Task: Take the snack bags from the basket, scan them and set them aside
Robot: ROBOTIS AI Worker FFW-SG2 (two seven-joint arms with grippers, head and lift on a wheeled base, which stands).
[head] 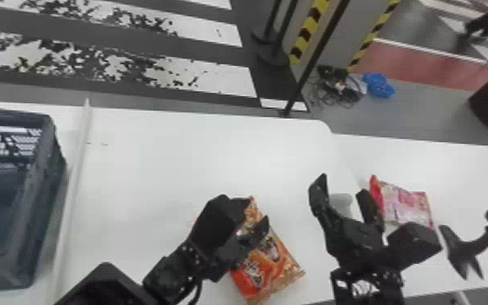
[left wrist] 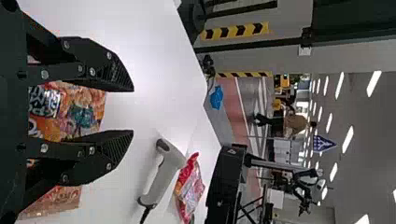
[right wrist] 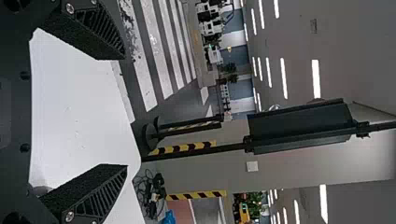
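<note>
Free: bare tabletop (head: 198, 158), middle to far, between basket (head: 50, 174), left, and right gripper (head: 341, 186). Obstacles: left gripper (head: 257, 213) and orange bag (head: 269, 263), near middle; scanner (left wrist: 164, 175) and pink bag (head: 407, 205), right.

Glossy, crinkled film on the orange snack bag (head: 279, 263), smooth white table (head: 198, 158), matt plastic basket (head: 46, 182)

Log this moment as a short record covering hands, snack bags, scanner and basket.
Left hand: open, at the orange snack bag
Right hand: open, above the table
Orange snack bag: on the table
Red-and-pink snack bag: on the table, robot's right
Handheld scanner: lying near that bag
Basket: robot's left
</note>
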